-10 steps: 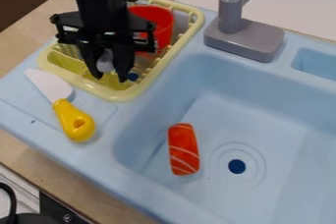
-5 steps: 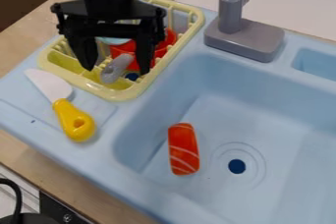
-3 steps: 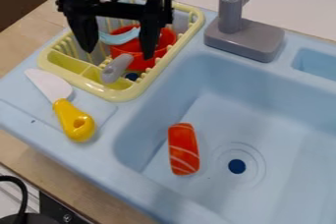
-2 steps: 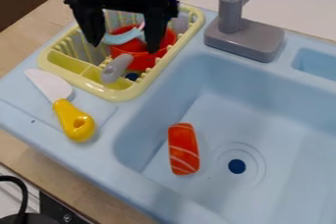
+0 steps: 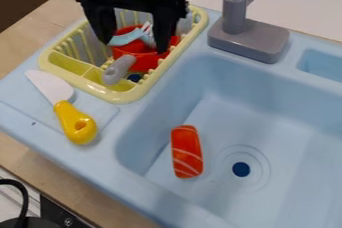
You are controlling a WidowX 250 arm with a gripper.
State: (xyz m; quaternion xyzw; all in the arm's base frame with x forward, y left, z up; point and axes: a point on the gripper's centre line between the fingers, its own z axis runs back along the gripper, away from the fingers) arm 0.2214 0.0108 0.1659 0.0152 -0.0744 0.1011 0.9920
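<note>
My gripper [image 5: 134,47] stands open above the yellow dish rack [image 5: 119,96], its fingers apart on either side of a light blue piece [image 5: 127,37]. That piece lies over a red cup or pot [image 5: 141,62] in the rack. A grey handle [image 5: 118,69] leans at the rack's near part, just below the gripper. A knife with a yellow handle [image 5: 75,123] and white blade lies on the ledge left of the basin. An orange salmon piece with white stripes [image 5: 186,152] rests in the blue sink [image 5: 220,77], left of the drain.
The grey faucet [image 5: 248,39] rises behind the basin, to the right of the rack. A small recess [image 5: 322,65] is set in the sink's rim at the right. A black cable [image 5: 11,202] shows at the lower left.
The gripper has opened and let go of the grey handle, which now leans in the rack. It then rose, moving up the view and slightly right.
</note>
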